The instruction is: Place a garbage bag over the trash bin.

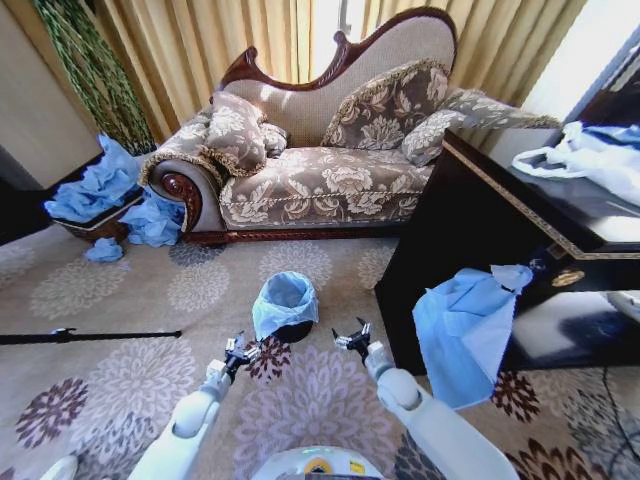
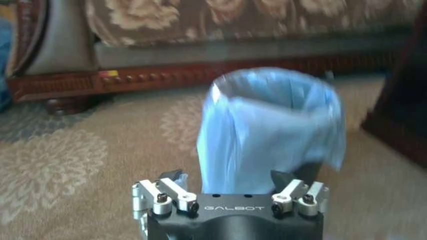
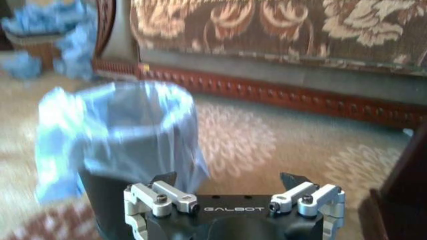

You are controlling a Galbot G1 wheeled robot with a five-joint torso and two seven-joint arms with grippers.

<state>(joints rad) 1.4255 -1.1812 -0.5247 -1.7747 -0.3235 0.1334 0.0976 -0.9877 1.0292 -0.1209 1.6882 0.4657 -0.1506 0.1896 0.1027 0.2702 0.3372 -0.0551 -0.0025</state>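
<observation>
A floral sofa (image 1: 330,160) backs the patterned carpet (image 1: 150,300), with a dark cabinet (image 1: 500,230) beside it.

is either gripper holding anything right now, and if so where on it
Nothing is held. The left gripper and right gripper are both open, just short of the bin with the bag draped over it.

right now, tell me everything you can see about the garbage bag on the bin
The garbage bag is thin, crinkly light-blue plastic, mouth open and draped over the rim of the black trash bin on the patterned carpet before the sofa. Its skirt hangs unevenly down the sides, leaving the bin's base bare. Both open grippers, left and right, flank it without touching.
</observation>
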